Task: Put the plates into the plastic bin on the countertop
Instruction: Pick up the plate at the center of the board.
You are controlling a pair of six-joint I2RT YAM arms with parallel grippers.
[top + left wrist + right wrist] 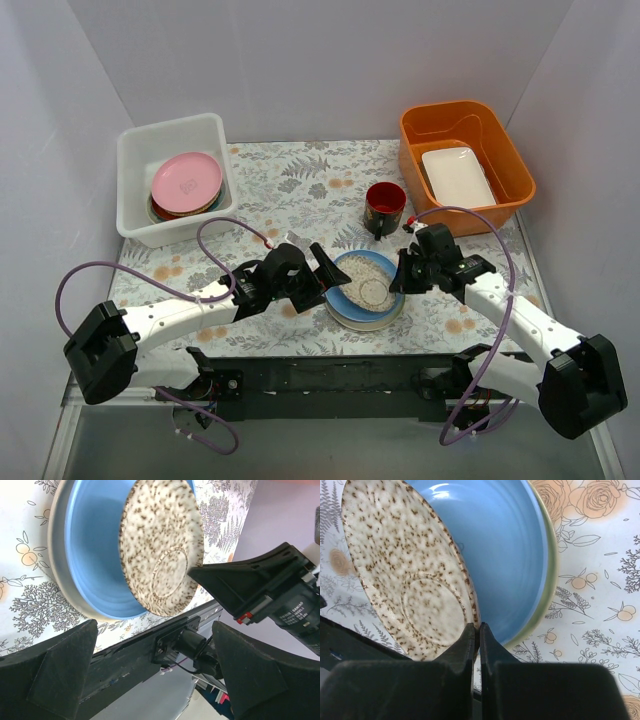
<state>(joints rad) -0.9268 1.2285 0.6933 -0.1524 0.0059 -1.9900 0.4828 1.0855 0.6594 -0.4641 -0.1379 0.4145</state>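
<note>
My right gripper (pixel 477 628) is shut on the rim of a cream plate with brown speckles (pixel 405 565), holding it tilted on edge above a light blue plate (pixel 495 545). The blue plate lies on a pale yellow-green one (pixel 547 595) on the flowered countertop (pixel 300 185). In the top view the speckled plate (pixel 368 285) hangs between both grippers. My left gripper (pixel 320 270) stands wide open just left of it, touching nothing; its wrist view shows the speckled plate (pixel 162 550) beyond its fingers (pixel 75 650). The white plastic bin (pixel 135 195) at the back left holds a stack with a pink plate (pixel 186 180) on top.
An orange tub (pixel 512 160) at the back right holds a white rectangular dish (pixel 457 175). A dark red mug (pixel 385 207) stands just behind the plates. The black base rail (pixel 330 375) runs along the near edge.
</note>
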